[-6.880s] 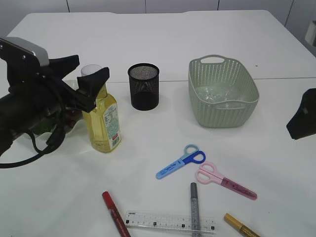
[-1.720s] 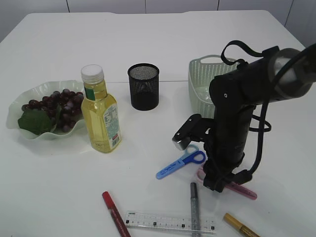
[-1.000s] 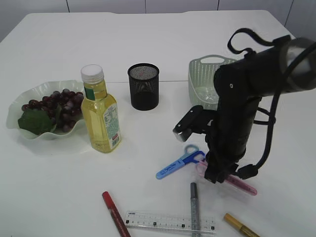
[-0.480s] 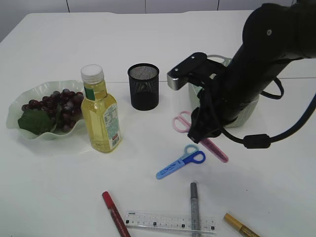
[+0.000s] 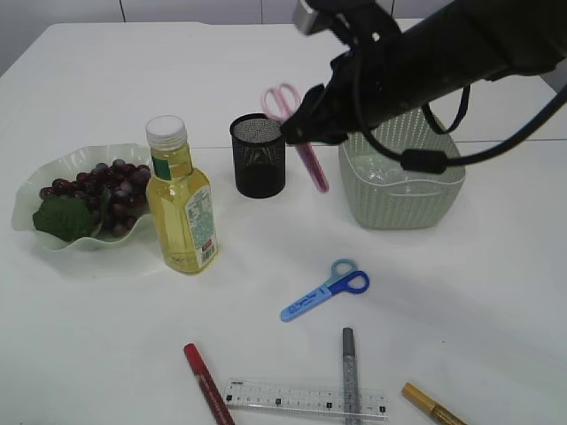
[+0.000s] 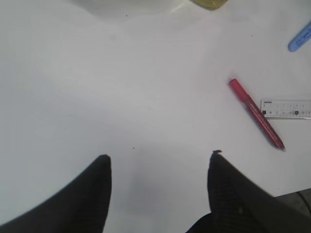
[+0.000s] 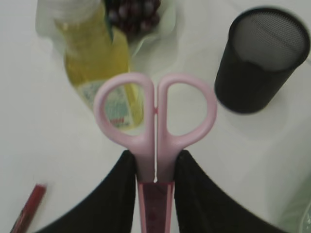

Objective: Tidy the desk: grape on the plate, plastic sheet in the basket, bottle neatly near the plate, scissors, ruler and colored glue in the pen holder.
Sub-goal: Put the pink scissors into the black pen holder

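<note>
My right gripper (image 5: 301, 133) (image 7: 154, 167) is shut on the pink scissors (image 5: 296, 133) (image 7: 155, 116) and holds them in the air just right of the black mesh pen holder (image 5: 258, 155) (image 7: 261, 58), handles up. Blue scissors (image 5: 324, 289), a clear ruler (image 5: 304, 398) (image 6: 286, 108), a red glue pen (image 5: 207, 382) (image 6: 256, 113), a grey glue pen (image 5: 349, 370) and a gold glue pen (image 5: 434, 405) lie on the table. The oil bottle (image 5: 181, 199) (image 7: 97, 63) stands beside the plate of grapes (image 5: 80, 195). My left gripper (image 6: 158, 160) is open over bare table.
The green basket (image 5: 400, 168) stands right of the pen holder, with clear plastic inside. My right arm (image 5: 443, 53) stretches over the basket from the right. The white table's front edge shows in the left wrist view (image 6: 291, 189).
My right gripper picked the pink scissors up off the table and carried them up and left, to beside the pen holder. Earlier, the left arm left the bottle.
</note>
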Tool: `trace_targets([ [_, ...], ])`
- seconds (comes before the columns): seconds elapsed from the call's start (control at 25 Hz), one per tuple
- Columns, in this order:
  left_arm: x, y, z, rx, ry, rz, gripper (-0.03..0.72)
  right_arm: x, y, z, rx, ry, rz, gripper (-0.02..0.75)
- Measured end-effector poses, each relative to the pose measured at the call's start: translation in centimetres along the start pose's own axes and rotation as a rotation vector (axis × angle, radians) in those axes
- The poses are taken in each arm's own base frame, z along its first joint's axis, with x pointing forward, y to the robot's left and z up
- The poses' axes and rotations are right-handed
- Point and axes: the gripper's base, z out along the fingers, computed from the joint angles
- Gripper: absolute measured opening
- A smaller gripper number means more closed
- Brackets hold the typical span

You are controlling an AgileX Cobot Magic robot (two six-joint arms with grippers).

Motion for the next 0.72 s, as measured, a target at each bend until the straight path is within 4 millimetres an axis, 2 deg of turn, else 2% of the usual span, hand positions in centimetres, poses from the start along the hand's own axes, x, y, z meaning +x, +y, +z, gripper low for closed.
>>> trace_targets([
  [0.2, 0.0, 0.0, 0.0, 0.0, 0.0, 0.0, 0.459, -2.6, -3.8, -0.9, -0.018, -0.215, 0.056, 0.175],
  [0.32, 0.0, 0.0, 0.0, 0.0, 0.0, 0.0, 0.459, -3.7, -5.5, -0.1, -0.049, -0.315, 0.077, 0.175],
  [0.48, 0.0, 0.0, 0.0, 0.0, 0.0, 0.0, 0.458, -4.3, -7.1, 2.4, -0.086, -0.374, 0.064, 0.175],
  [0.72, 0.0, 0.0, 0.0, 0.0, 0.0, 0.0, 0.458, -3.8, -8.9, 6.9, -0.143, -0.43, 0.029, 0.175],
])
